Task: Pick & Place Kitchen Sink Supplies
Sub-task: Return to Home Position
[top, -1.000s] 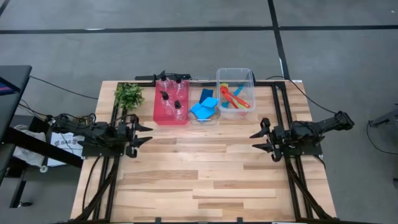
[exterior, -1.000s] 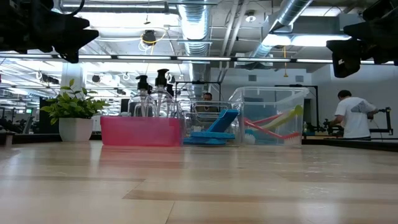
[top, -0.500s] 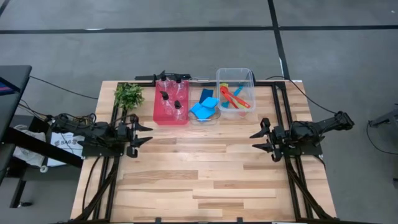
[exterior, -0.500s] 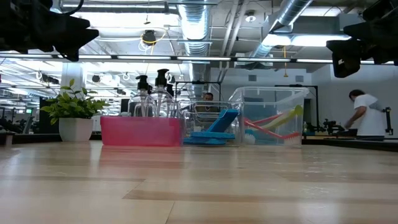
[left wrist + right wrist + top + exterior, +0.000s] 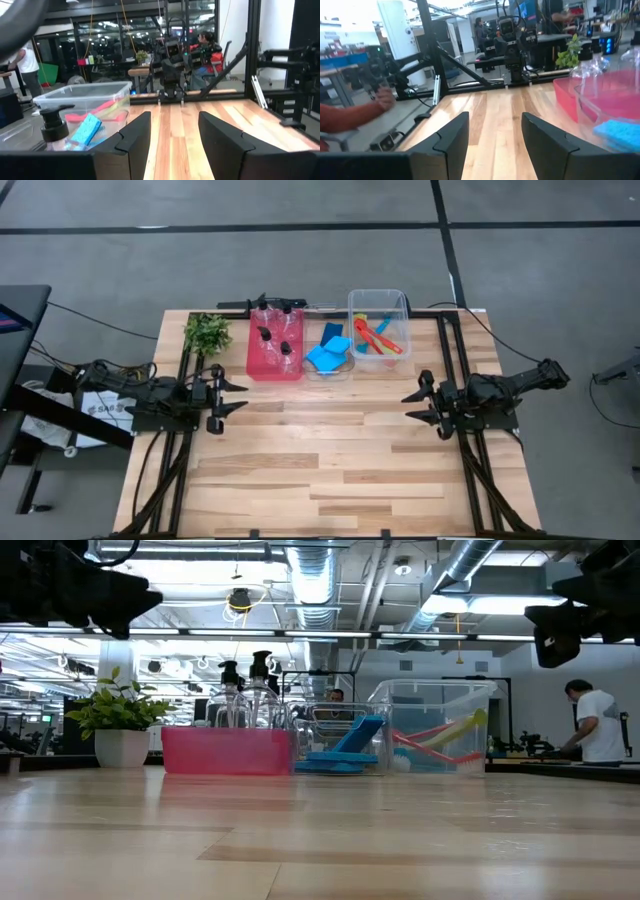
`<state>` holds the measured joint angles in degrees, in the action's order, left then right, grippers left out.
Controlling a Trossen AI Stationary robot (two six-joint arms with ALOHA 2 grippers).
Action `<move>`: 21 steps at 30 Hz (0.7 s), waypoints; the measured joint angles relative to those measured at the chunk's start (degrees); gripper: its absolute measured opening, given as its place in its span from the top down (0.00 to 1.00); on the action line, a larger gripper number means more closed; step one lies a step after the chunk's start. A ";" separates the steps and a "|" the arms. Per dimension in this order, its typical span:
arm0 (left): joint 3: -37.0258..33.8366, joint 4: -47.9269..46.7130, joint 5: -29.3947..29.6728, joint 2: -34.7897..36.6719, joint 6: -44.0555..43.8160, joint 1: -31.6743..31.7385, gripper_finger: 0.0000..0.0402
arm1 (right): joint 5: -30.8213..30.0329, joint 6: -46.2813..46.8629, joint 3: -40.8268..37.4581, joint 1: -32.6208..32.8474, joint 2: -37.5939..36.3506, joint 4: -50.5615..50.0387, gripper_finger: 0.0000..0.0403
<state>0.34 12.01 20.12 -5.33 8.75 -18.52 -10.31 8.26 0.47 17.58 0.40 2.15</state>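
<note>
Pump bottles [image 5: 274,338] stand upright in the pink bin [image 5: 275,376] at the table's [image 5: 320,470] far edge, a bit left of its middle. Blue sponges [image 5: 326,354] sit in the small clear bin [image 5: 328,376] just beside it, one propped at a tilt, as the low view shows. Red, blue and yellow-green brushes [image 5: 375,337] lie in the larger clear bin [image 5: 378,292], next along the far edge toward the right. No supplies lie loose on the bare wood. A leafy plant [image 5: 207,333] stands near the far-left corner.

The left gripper [image 5: 240,396] hangs at the left edge, fingers spread wide, nothing between them. The right gripper [image 5: 408,407] hangs at the right edge, likewise spread and empty. Both point inward across the table, well apart from the bins.

Judgement: sorting looks done and the arms are at or near their rest pose.

Risks from here are small:
- The left arm sits near the plant and pink bin, so a wide swing could knock either.
- The tilted sponge could slip over the low bin wall if the table gets jolted.
- A person's hand [image 5: 384,96] shows off the table in the right wrist view; reaching in while the arms are live would be a hazard.
</note>
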 joint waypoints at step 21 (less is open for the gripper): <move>0.00 2.49 0.00 -2.71 -0.42 0.00 0.58 | -0.02 3.83 0.00 0.00 0.02 0.02 0.57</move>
<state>0.34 14.50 20.12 -8.05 8.34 -18.52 -10.33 12.09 0.47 17.58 0.43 2.17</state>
